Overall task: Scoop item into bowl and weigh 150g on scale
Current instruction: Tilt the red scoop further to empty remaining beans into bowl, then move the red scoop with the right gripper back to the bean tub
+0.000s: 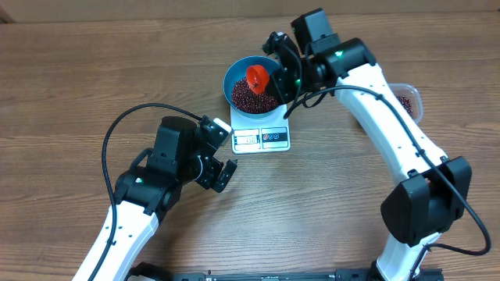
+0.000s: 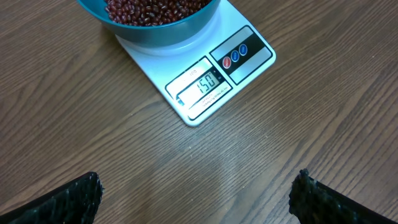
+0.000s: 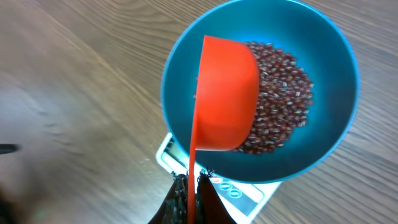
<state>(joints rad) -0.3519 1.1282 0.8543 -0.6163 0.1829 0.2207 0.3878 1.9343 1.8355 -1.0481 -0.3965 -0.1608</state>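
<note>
The right hand (image 3: pixel 193 190), clamped on an orange scoop (image 3: pixel 224 93), held it mouth-down over the beans (image 3: pixel 283 93) in the blue bowl (image 3: pixel 339 118) on the scale (image 2: pixel 205 87), probably to empty it, while the left hand (image 1: pixel 222 173) hung wide and empty above the worktop (image 1: pixel 78 78).

a brown wood-grain table (image 1: pixel 78 70) carried everything, and its grain ran roughly from left to right in the overhead view. toward the table's far right side stood a clear plastic tub (image 1: pixel 416 97) with rounded corners, only part of it showing. an orange scoop (image 1: pixel 255 78) hung tilted above the middle of the table's far half. in the right wrist view its rounded cup showed its smooth outer side, and its thin handle ran straight down toward the lower edge.
</note>
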